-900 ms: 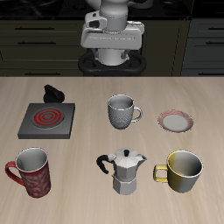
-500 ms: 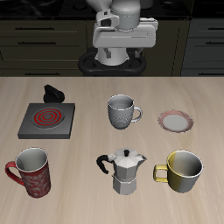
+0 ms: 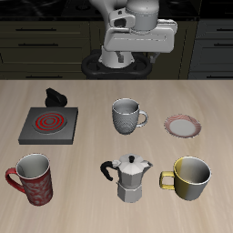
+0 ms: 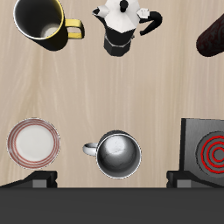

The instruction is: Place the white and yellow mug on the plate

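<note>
The white and yellow mug (image 3: 191,179) stands upright near the table's front edge, its handle pointing toward the moka pot; it also shows in the wrist view (image 4: 39,22). The plate (image 3: 185,126) lies flat farther back, behind the mug, and bears nothing; it also shows in the wrist view (image 4: 35,142). My gripper (image 3: 136,53) hangs high above the table's back edge, far from both. In the wrist view its fingertips (image 4: 40,180) stand wide apart with nothing between them.
A grey-white patterned mug (image 3: 126,116) stands mid-table beside the plate. A moka pot (image 3: 133,177) stands beside the yellow mug. A red patterned mug (image 3: 34,178), a burner with a red coil (image 3: 48,124) and a small black object (image 3: 56,96) are on the other side.
My gripper has shifted sideways along the table's back, toward the side where the plate and yellow mug stand. Nothing on the table has moved.
</note>
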Tool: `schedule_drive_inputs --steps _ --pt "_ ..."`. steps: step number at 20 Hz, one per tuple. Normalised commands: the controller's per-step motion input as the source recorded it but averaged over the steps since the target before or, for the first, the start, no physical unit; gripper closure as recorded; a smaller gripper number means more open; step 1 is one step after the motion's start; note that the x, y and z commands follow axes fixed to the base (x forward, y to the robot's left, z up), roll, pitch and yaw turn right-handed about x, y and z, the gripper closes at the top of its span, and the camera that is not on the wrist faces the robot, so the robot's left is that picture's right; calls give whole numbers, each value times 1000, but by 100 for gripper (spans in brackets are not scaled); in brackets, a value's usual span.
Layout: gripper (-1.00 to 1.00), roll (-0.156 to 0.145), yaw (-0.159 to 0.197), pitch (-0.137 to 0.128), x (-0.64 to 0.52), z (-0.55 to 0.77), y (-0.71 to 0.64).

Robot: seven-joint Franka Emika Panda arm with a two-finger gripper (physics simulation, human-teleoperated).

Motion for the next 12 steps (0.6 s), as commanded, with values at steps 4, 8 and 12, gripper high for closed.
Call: schedule_drive_inputs --steps 4,8,12 --pt "-100 -6 -42 -16 389 151 185" --pt "-100 -31 0 11 364 7 255" --pt "-100 -23 -15 1 288 34 328"
